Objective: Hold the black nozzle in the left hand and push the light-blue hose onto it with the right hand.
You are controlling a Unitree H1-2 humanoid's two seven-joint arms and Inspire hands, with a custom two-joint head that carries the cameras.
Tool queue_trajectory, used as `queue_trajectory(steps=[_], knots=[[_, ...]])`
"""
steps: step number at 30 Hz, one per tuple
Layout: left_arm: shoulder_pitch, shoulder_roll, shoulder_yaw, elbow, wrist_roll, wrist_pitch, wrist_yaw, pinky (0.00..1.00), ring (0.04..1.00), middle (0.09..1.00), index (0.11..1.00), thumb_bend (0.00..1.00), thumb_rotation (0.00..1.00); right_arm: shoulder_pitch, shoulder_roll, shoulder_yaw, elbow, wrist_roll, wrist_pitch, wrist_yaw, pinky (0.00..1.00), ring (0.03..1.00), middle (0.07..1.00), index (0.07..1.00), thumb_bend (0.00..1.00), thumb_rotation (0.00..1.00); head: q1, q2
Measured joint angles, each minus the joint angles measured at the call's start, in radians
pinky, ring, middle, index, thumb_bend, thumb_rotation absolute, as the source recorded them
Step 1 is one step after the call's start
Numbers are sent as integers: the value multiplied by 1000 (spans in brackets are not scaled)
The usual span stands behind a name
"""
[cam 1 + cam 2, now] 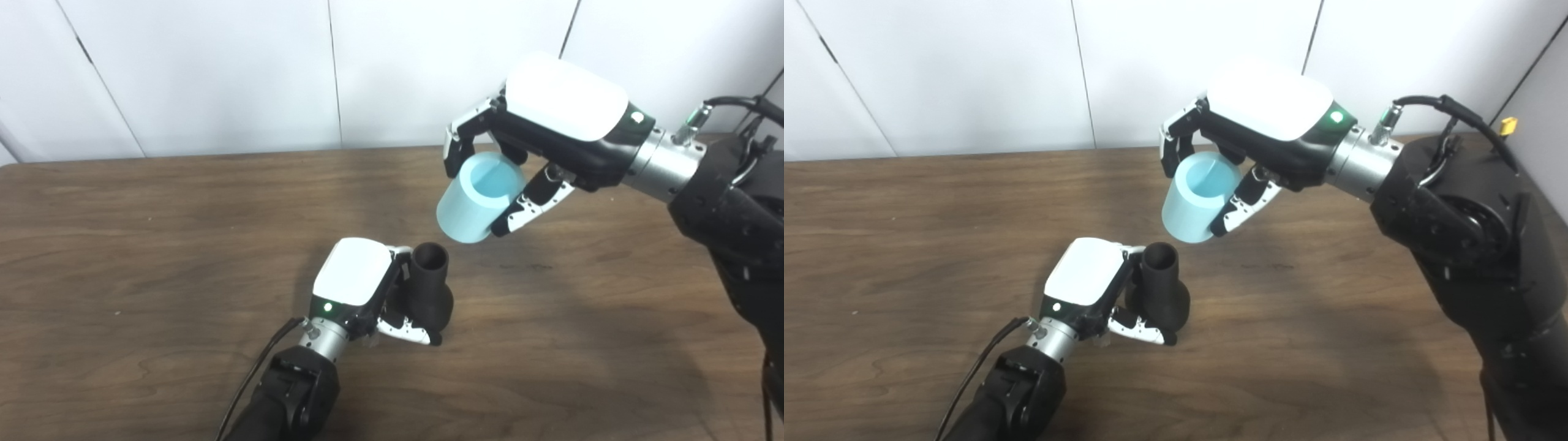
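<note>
1. The left hand [358,288] grasps the black nozzle [430,286] around its wide lower body, fingers wrapped on its far side. The nozzle seems to rest on the brown table [153,245]. This grip leaves the narrow neck bare, so the hose has free length to slide over.
2. The nozzle stands nearly upright with its open mouth facing up and slightly toward the right hand, which I judge presents the neck to the incoming hose.
3. The right hand [1255,138] holds the light-blue hose [1197,199] in the air, above and to the right of the nozzle and apart from it. Fingers and thumb clasp its upper part from opposite sides.
4. The hose is tilted, its lower end pointing down toward the nozzle mouth. Holding it high leaves that end clear to slip on.
5. The joining itself is not yet begun; the ends probably still need lining up.
</note>
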Motion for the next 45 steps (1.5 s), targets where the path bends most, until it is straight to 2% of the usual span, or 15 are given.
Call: queue_trajectory(steps=[2, 14, 18, 20, 22, 27, 28, 29, 30, 32, 34, 40, 42, 45], knots=[[-1, 0, 0, -1, 0, 1, -6, 473, 562, 493, 482, 524, 0, 0, 0, 0, 0, 6, 0, 2, 114, 186, 470, 481, 531, 0, -3, 3], [-5, 3, -1, -1, 0, 1, -8, 469, 557, 496, 482, 524, 0, -1, 1, -3, -5, 47, 23, 8, 86, 135, 469, 481, 532, 0, -5, 9], [-5, 3, -1, -1, 0, 1, -8, 472, 560, 498, 481, 524, 0, -5, 1, -1, -16, 51, 59, 20, 118, 190, 469, 481, 531, 0, -5, 9], [-5, 3, -1, -1, 1, 1, -9, 475, 563, 499, 481, 524, 0, -6, 1, 5, -22, 50, 82, 29, 155, 242, 415, 500, 524, 0, -5, 12], [-5, 3, -1, -1, 1, 1, -9, 473, 560, 498, 481, 524, 0, -7, 3, 11, -22, 46, 88, 31, 184, 279, 406, 508, 523, 0, -3, 15], [-5, 2, -1, -2, 1, 1, -10, 480, 565, 501, 480, 523, 0, -7, 17, 17, -12, 45, 72, 30, 225, 302, 414, 512, 524, 0, -3, 20], [-5, 2, -1, -2, 1, 1, -11, 479, 564, 500, 480, 523, 0, -6, 17, 17, -3, 41, 59, 27, 217, 272, 408, 509, 524, 0, -3, 20], [-5, 2, -1, -2, 1, 2, -11, 476, 564, 500, 480, 523, 0, -6, 18, 18, 5, 33, 46, 21, 179, 218, 444, 491, 529, 0, -5, 21], [-5, 2, -1, -3, 1, 2, -11, 474, 563, 501, 480, 523, 0, -5, 19, 17, 9, 21, 39, 10, 178, 210, 457, 485, 531, 0, -5, 21], [-5, 2, -1, -3, 1, 2, -12, 473, 562, 502, 480, 523, 0, -1, 23, 17, 9, 12, 44, 7, 215, 252, 412, 500, 526, 0, -5, 23], [-5, 2, -1, -3, 1, 2, -12, 471, 561, 504, 479, 523, 0, 2, 25, 21, 8, 9, 58, 12, 227, 264, 407, 505, 525, 0, -6, 26], [-5, 2, -1, -4, 1, 2, -13, 469, 557, 499, 480, 523, 0, 6, 46, 36, 8, 3, 80, 17, 258, 308, 436, 508, 527, 0, -5, 29], [-5, 2, -1, -5, 1, 2, -15, 466, 557, 496, 482, 524, 0, 7, 51, 40, 8, 5, 81, 17, 288, 349, 479, 526, 515, 0, -5, 31], [-5, 2, -1, -7, 1, 4, -21, 465, 557, 494, 482, 524, 0, 7, 51, 48, 7, 10, 99, 33, 300, 354, 476, 533, 512, 0, -5, 34]])
